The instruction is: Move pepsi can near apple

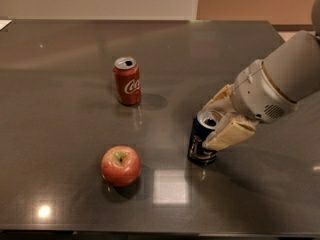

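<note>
Here, in the camera view, the cream two-finger gripper (206, 126) is closing around the dark navy-blue, silver-topped pepsi can (201, 146) on the dark glossy table (60, 84).
Its fingers (227, 134) close in on the can's upper body from either side, seemingly to carry it. The round red apple (120, 165) lies well apart at eight o'clock, and the upright red Coca-Cola can (127, 81) stands at ten o'clock, off that path.
</note>
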### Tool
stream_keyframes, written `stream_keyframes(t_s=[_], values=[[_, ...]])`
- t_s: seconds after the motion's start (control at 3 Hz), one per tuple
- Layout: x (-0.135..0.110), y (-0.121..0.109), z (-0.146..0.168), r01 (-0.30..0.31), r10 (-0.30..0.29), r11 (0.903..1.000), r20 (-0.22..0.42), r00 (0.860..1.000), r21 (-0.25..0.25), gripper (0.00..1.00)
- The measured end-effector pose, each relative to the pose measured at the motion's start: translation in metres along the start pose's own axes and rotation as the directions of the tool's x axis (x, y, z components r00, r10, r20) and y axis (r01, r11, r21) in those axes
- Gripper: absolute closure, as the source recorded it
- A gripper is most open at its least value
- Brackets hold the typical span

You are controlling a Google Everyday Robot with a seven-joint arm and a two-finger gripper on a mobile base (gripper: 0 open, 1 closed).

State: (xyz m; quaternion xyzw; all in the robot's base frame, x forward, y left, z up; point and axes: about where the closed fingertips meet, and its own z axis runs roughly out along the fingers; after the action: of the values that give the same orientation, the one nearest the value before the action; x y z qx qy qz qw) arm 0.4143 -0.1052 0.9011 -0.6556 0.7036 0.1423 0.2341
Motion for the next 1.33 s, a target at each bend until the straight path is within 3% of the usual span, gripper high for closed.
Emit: stream_keyframes(t_s=[0.33,0.67,1.33], values=[[-0.013,0.006,-0.002,0.013,-0.013,0.9997,0.025,1.000,-0.021,0.87],[-0.031,0.019,-0.001,0.046,-0.043,0.9974,0.048,0.998,-0.056,1.00],[-0.054,0.046,0.010,0.112,-0.106,0.9873,0.063,0.992,-0.113,1.00]])
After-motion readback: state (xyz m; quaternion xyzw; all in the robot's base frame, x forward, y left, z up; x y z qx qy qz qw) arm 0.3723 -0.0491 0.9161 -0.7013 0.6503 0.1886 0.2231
